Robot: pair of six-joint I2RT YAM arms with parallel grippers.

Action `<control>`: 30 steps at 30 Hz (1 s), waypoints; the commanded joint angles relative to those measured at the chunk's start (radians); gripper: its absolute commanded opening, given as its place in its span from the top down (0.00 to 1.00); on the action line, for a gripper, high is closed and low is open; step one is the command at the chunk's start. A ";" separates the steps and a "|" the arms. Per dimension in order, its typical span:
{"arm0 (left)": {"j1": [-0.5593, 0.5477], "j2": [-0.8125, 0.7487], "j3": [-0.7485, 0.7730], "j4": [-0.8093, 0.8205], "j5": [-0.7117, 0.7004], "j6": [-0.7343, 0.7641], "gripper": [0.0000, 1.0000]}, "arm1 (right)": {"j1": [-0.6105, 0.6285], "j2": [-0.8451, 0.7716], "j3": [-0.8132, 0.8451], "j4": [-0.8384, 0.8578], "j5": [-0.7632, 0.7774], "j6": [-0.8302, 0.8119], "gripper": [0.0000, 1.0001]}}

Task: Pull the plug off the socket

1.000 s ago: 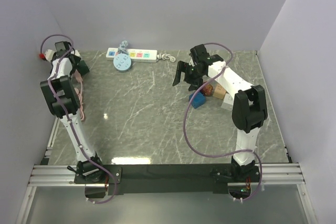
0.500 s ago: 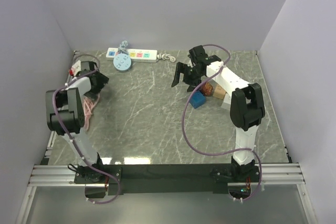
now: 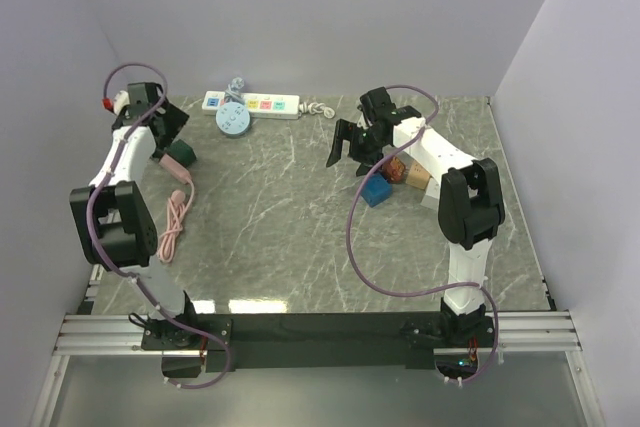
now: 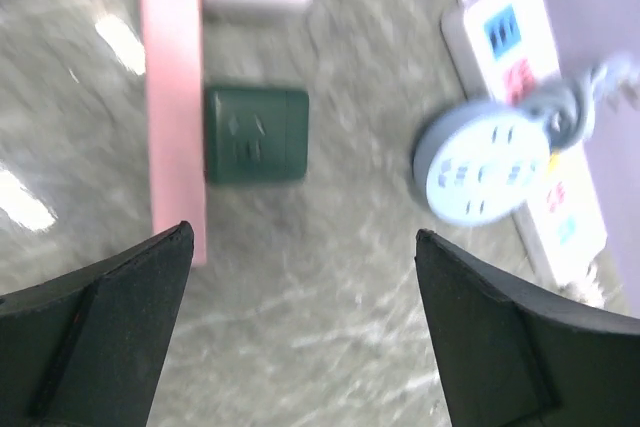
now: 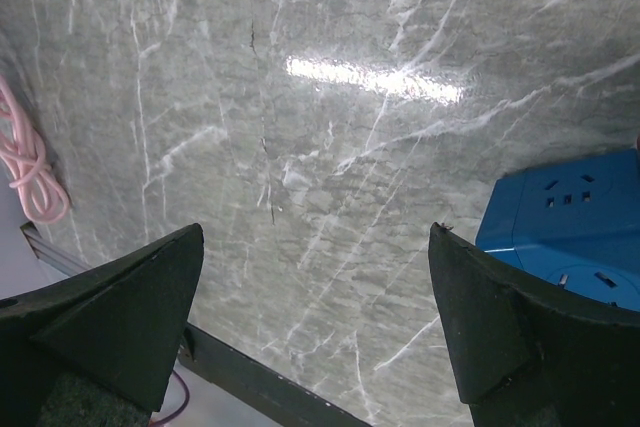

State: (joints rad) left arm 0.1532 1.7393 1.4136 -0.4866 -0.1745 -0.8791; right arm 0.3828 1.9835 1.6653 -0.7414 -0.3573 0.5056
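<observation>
The socket lies along the counter's far edge, toward 11 o'clock in the top view, with its bundled cord at its 3 o'clock end. A round pale-blue plug sits against the strip's 7 o'clock side (from the left wrist it overlaps the coloured panels). The left tool hangs wide open and empty above a dark green block beside a pink strip, with the plug at its 2 o'clock. The right tool is also spread wide, holding nothing, over bare counter. A blue block lies at its 3 o'clock.
</observation>
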 commanded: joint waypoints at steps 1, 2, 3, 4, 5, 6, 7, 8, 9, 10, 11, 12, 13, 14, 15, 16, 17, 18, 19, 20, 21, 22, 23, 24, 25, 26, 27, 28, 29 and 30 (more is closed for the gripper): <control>0.049 0.074 0.082 -0.092 -0.060 0.034 0.02 | -0.005 -0.041 -0.010 0.023 -0.008 -0.012 0.00; 0.068 0.107 0.094 -0.116 -0.068 0.037 0.02 | -0.005 -0.044 -0.015 0.028 -0.011 -0.012 0.00; 0.077 0.123 0.108 -0.127 -0.077 0.037 0.02 | -0.008 -0.049 -0.024 0.030 -0.011 -0.010 0.00; 0.092 0.147 0.128 -0.141 -0.083 0.037 0.02 | -0.007 -0.052 -0.029 0.037 -0.012 -0.012 0.00; 0.097 0.155 0.133 -0.136 -0.088 0.037 0.02 | -0.009 -0.055 -0.033 0.037 -0.014 -0.009 0.00; 0.103 0.161 0.134 -0.129 -0.092 0.037 0.03 | -0.007 -0.057 -0.039 0.039 -0.015 -0.010 0.01; 0.114 0.166 0.134 -0.122 -0.094 0.037 0.04 | -0.009 -0.057 -0.042 0.040 -0.017 -0.010 0.00; 0.118 0.178 0.136 -0.101 -0.094 0.040 0.05 | -0.009 -0.058 -0.047 0.043 -0.019 -0.010 0.00; 0.120 0.190 0.139 -0.101 -0.097 0.042 0.05 | -0.007 -0.061 -0.053 0.046 -0.020 -0.009 0.00; 0.131 0.221 0.162 -0.105 -0.100 0.042 0.05 | -0.007 -0.063 -0.055 0.047 -0.020 -0.009 0.00; 0.135 0.238 0.176 -0.112 -0.100 0.045 0.05 | -0.009 -0.066 -0.059 0.045 -0.020 -0.009 0.00; 0.140 0.252 0.186 -0.109 -0.097 0.045 0.05 | -0.007 -0.068 -0.061 0.046 -0.019 -0.010 0.01; 0.147 0.273 0.197 -0.101 -0.094 0.045 0.06 | -0.007 -0.069 -0.062 0.047 -0.019 -0.012 0.00; 0.151 0.281 0.199 -0.092 -0.089 0.043 0.06 | -0.007 -0.071 -0.064 0.048 -0.019 -0.012 0.00; 0.155 0.282 0.188 -0.055 -0.079 0.042 0.06 | -0.007 -0.072 -0.067 0.048 -0.019 -0.013 0.01; 0.157 0.284 0.180 -0.037 -0.073 0.043 0.07 | -0.009 -0.072 -0.067 0.047 -0.019 -0.013 0.01; 0.157 0.286 0.174 -0.020 -0.068 0.043 0.08 | -0.007 -0.072 -0.065 0.045 -0.019 -0.015 0.00; 0.155 0.290 0.165 -0.001 -0.054 0.051 0.09 | -0.009 -0.071 -0.067 0.046 -0.019 -0.016 0.00; 0.157 0.313 0.168 0.017 -0.042 0.057 0.12 | -0.009 -0.069 -0.065 0.045 -0.020 -0.018 0.01; 0.158 0.331 0.177 0.010 -0.031 0.064 0.14 | -0.007 -0.069 -0.065 0.042 -0.020 -0.018 0.01; 0.158 0.351 0.206 -0.004 -0.022 0.072 0.17 | -0.007 -0.068 -0.062 0.040 -0.022 -0.019 0.00; 0.158 0.379 0.212 -0.010 0.002 0.081 0.22 | -0.009 -0.068 -0.059 0.037 -0.023 -0.021 0.01; 0.157 0.388 0.212 -0.006 0.019 0.088 0.26 | -0.009 -0.066 -0.058 0.037 -0.025 -0.024 0.00; 0.158 0.390 0.206 0.002 0.036 0.101 0.32 | -0.009 -0.068 -0.055 0.034 -0.028 -0.027 0.01; 0.157 0.382 0.176 0.035 0.064 0.106 0.45 | -0.009 -0.066 -0.053 0.034 -0.029 -0.030 0.00; 0.158 0.372 0.153 0.057 0.081 0.111 0.51 | -0.009 -0.068 -0.052 0.033 -0.034 -0.036 0.00; 0.157 0.362 0.106 0.080 0.099 0.120 0.57 | -0.007 -0.068 -0.052 0.033 -0.038 -0.039 0.01; 0.154 0.350 0.090 0.094 0.118 0.126 0.67 | -0.007 -0.069 -0.053 0.031 -0.043 -0.042 0.00; 0.152 0.348 0.079 0.098 0.153 0.132 0.71 | -0.005 -0.069 -0.052 0.033 -0.052 -0.051 0.00; 0.148 0.345 0.059 0.102 0.167 0.152 0.75 | -0.005 -0.069 -0.053 0.037 -0.074 -0.056 0.00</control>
State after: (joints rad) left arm 0.3134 2.1025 1.5349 -0.3912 -0.1143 -0.7837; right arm 0.3817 1.9755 1.6016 -0.7181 -0.3885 0.4808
